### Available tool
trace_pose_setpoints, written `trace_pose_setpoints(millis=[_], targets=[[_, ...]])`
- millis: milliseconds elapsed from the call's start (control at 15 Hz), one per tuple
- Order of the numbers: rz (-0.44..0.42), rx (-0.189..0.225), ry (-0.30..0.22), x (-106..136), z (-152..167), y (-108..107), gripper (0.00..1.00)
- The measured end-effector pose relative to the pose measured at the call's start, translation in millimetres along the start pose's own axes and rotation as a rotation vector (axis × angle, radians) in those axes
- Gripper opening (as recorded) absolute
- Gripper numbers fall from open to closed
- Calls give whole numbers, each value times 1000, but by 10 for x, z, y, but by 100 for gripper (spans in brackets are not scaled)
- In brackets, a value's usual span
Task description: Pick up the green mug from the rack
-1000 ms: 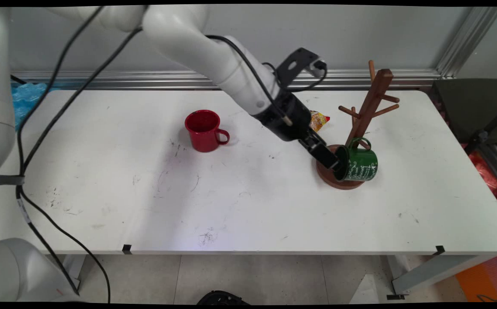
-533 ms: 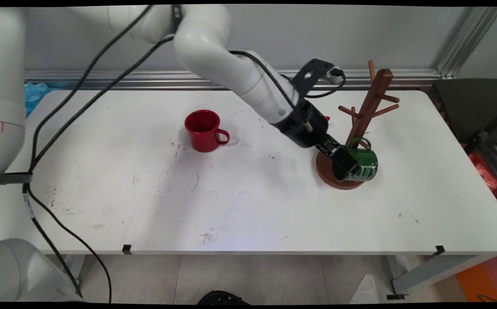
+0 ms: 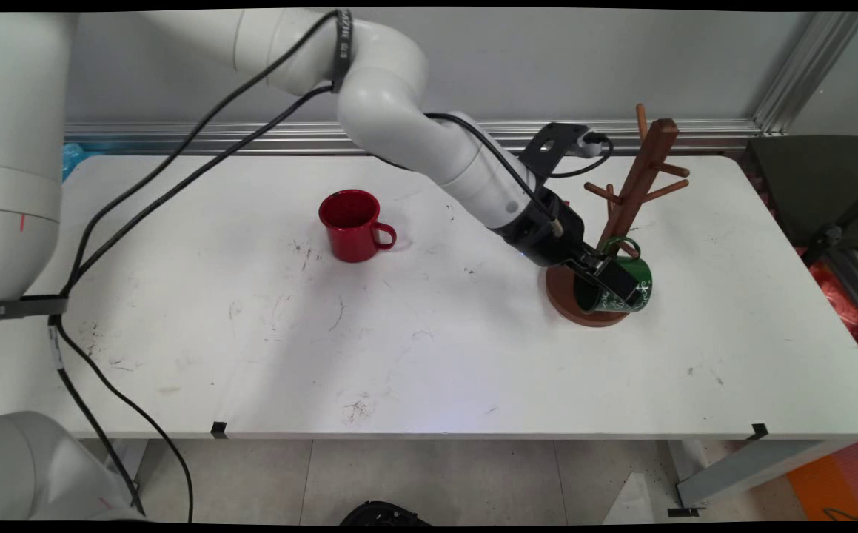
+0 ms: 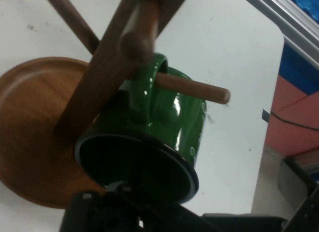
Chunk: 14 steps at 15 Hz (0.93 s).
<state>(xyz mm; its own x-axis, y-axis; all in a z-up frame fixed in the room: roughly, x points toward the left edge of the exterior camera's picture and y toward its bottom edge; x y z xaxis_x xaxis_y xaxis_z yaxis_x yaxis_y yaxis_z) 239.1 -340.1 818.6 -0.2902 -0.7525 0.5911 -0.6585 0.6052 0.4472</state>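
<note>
My fingertips: at green mug, one in plain view in front of its side. Wooden mug tree: base partly covered, top cut off.

Main cam sits fixed above the near side of the table, looking down and across it to the back wall, so it takes in the whole top from well back. Hand cam rides on the gripper and looks along it, right up against the mug tree. Both views share that tree, its round base and the green mug hanging on it.
</note>
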Motion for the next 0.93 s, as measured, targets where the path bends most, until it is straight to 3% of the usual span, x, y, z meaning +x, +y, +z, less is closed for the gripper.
trace_pose_setpoints(millis=[867, 933], targets=[[-111, -26, 20, -44, 314, -41, 100], [-114, -30, 22, -46, 327, -36, 0]])
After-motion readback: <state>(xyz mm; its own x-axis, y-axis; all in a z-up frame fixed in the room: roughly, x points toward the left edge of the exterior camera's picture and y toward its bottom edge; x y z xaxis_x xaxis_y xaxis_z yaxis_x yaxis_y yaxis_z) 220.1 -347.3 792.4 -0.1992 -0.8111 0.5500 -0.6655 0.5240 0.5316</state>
